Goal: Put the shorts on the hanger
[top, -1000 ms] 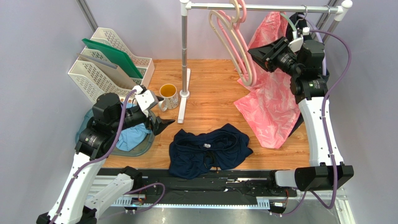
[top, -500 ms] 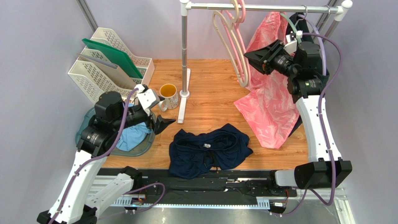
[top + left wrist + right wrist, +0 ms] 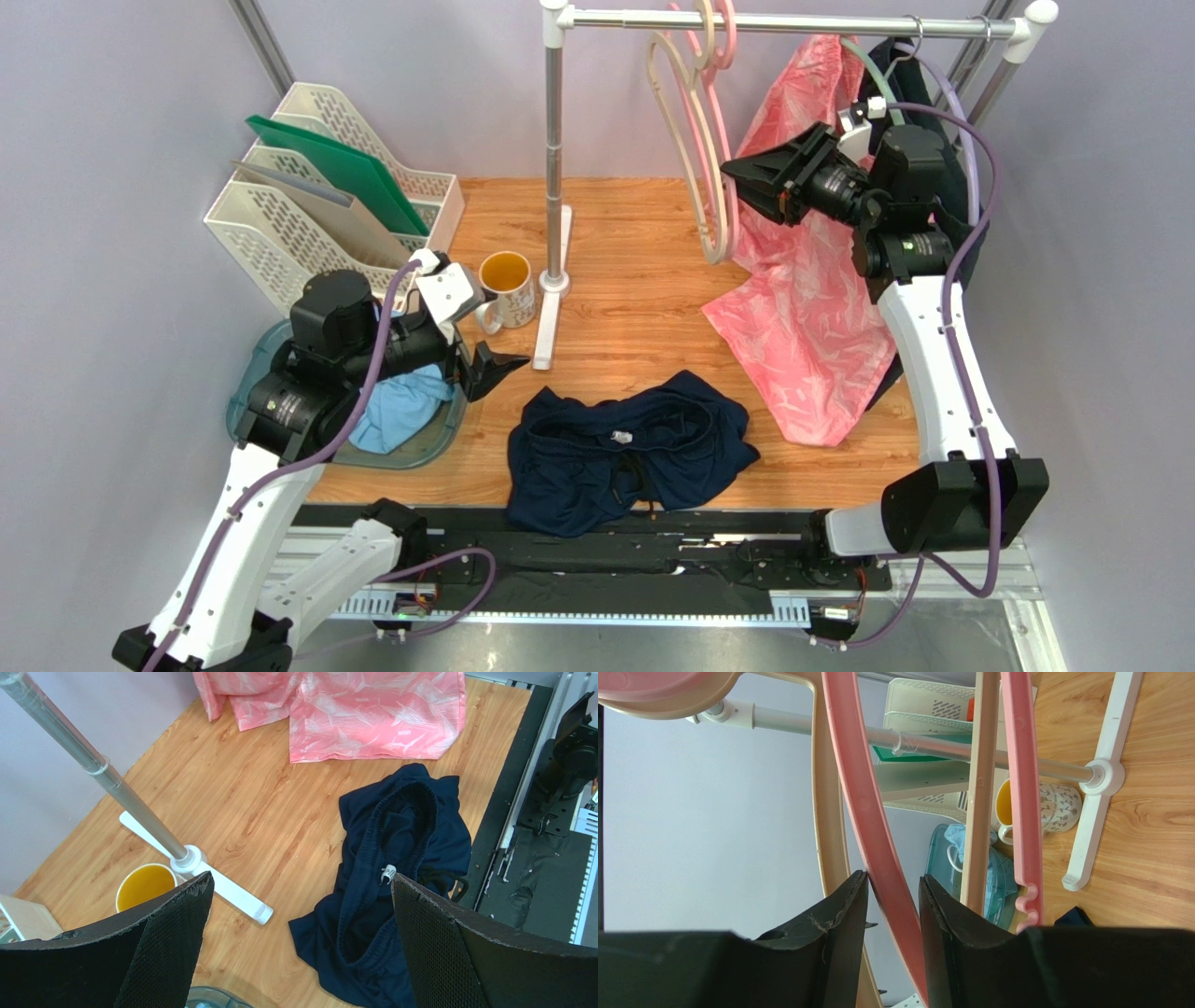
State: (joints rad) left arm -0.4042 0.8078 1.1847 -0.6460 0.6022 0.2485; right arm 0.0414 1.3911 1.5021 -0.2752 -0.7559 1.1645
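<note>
Our left gripper point(image 3: 500, 377) is spread wide, hovering over the left of the table point(image 3: 631, 280). The shorts point(image 3: 624, 448) lie crumpled at near centre, untouched. Far right, our right gripper point(image 3: 892, 882) is part open at one arm of the hanger point(image 3: 870, 794), which hangs from the rail point(image 3: 786, 20).

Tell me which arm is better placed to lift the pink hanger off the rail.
Right. The right gripper is up at the rail, its jaws part open at the pink hanger. The left gripper hangs open high over the table by the mug, far from the rail.
</note>
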